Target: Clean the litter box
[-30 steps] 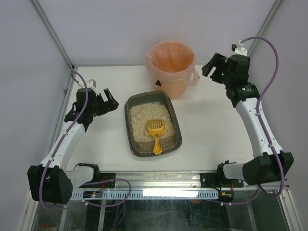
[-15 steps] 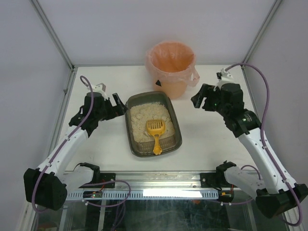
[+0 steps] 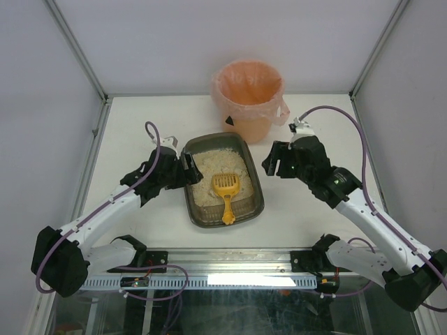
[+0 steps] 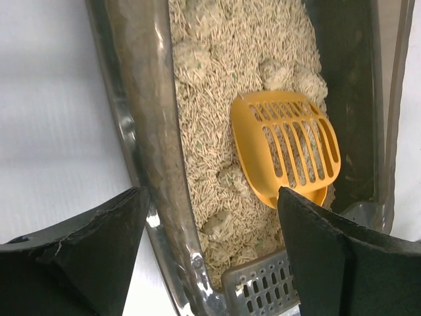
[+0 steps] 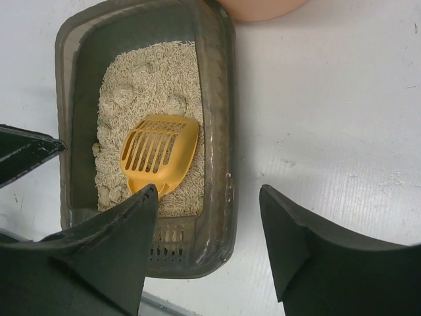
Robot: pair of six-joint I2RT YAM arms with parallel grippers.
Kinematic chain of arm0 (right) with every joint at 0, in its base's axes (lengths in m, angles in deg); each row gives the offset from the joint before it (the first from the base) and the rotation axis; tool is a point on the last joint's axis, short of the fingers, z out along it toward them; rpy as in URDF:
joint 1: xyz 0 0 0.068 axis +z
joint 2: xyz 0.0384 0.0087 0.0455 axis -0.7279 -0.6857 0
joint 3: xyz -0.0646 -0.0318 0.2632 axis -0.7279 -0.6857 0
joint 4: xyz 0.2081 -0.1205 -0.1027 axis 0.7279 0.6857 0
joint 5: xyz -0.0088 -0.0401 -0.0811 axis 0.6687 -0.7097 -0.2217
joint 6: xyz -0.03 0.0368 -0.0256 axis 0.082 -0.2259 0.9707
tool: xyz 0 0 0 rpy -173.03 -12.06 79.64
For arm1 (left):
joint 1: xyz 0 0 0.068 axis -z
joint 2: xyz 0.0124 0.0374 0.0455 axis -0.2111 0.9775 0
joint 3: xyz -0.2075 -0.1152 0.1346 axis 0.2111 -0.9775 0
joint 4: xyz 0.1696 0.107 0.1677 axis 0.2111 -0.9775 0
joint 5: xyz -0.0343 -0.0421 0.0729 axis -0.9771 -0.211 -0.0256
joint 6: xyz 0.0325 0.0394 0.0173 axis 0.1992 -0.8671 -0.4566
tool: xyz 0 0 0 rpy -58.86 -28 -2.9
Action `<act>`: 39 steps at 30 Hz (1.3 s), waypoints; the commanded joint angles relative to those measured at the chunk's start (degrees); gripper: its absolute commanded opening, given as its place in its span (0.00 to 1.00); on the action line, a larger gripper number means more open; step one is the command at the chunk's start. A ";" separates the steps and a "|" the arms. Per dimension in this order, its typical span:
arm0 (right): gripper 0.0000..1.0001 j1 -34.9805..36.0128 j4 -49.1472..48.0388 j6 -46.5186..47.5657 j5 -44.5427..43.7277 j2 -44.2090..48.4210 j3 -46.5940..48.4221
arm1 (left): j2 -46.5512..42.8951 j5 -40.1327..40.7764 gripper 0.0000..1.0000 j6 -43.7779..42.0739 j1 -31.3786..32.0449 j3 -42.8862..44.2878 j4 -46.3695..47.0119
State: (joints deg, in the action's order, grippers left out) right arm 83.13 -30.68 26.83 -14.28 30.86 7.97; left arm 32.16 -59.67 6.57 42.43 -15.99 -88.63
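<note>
The litter box (image 3: 258, 190) is a dark tray of beige litter with clumps, lying mid-table. A yellow slotted scoop (image 3: 225, 190) rests in it, handle toward the near end. My left gripper (image 3: 184, 169) is open at the box's left wall. In the left wrist view its jaws (image 4: 212, 197) straddle that wall (image 4: 135, 131), with the scoop (image 4: 286, 148) just ahead. My right gripper (image 3: 274, 161) is open near the right wall. In the right wrist view it (image 5: 208, 191) hangs over that rim (image 5: 220, 99), the scoop (image 5: 160, 153) to its left. Neither holds anything.
A round orange-pink bag-lined bucket (image 3: 249, 96) stands just behind the litter box; its base shows in the right wrist view (image 5: 256, 5). White table (image 3: 140, 125) lies on both sides. A metal rail (image 3: 230, 279) runs along the near edge, with enclosure walls around.
Both arms have swung inward and down from the table's outer sides to the litter box's left and right walls. Both pairs of jaws have narrowed somewhat.
</note>
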 commanded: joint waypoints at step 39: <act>0.72 31.55 9.06 -4.88 -14.07 -9.46 3.68 | -1.47 12.36 0.88 6.55 16.30 0.79 4.41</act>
State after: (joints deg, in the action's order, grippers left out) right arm 109.56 -23.03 24.31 -22.70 23.91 7.95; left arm 36.55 -52.04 12.28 57.83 -16.28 -85.40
